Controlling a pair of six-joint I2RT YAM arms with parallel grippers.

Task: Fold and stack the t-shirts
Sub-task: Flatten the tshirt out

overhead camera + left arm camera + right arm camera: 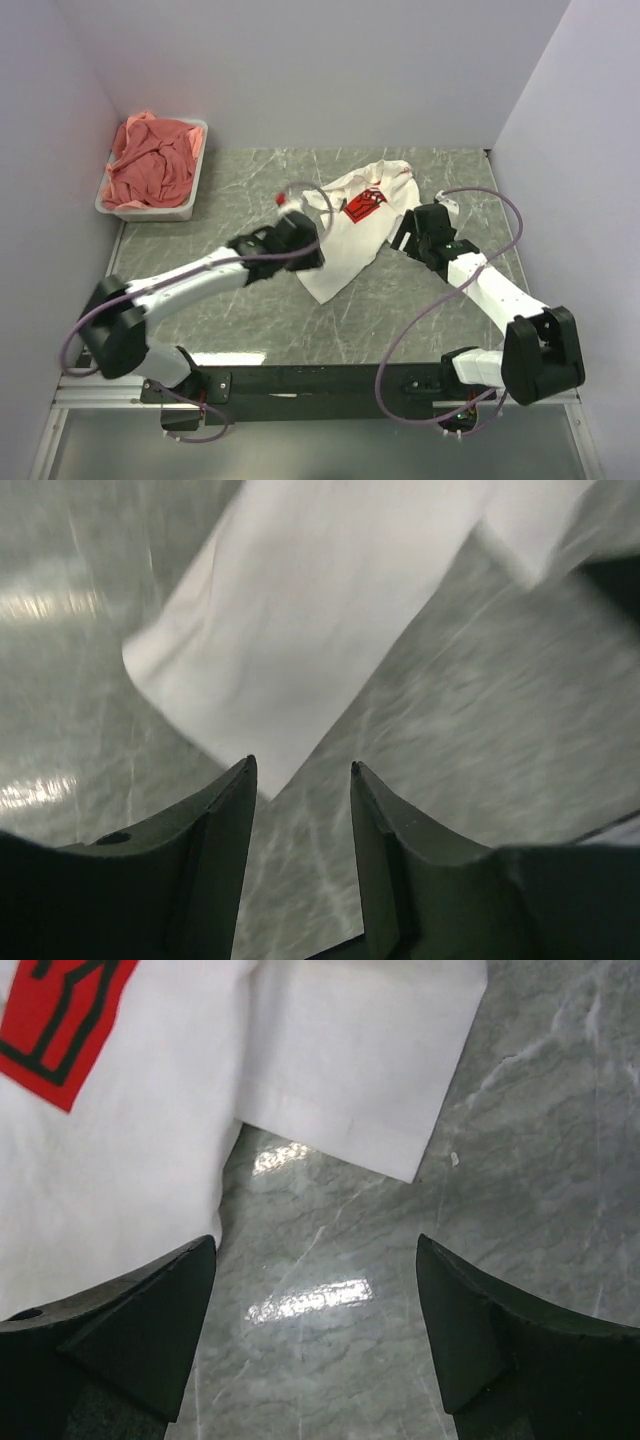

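The white t-shirt [345,255] lies partly spread and rumpled on the grey marbled worktop [300,330], a little right of centre, with its red chest print [365,203] facing up and one sleeve [365,1070] lying flat on the side of the right arm. The left claw [300,800] hovers at the shirt's left edge, its fingers spread with nothing between them; in its wrist view a white corner of cloth lies just ahead of the fingertips, over bare stone. The right claw [315,1290] is just beside the shirt's right side, its fingers wide apart and pinching nothing, the sleeve hem just beyond them. The salmon-pink t-shirts [152,165] are heaped in a white tub [150,212] at the far left corner, well apart from both claws
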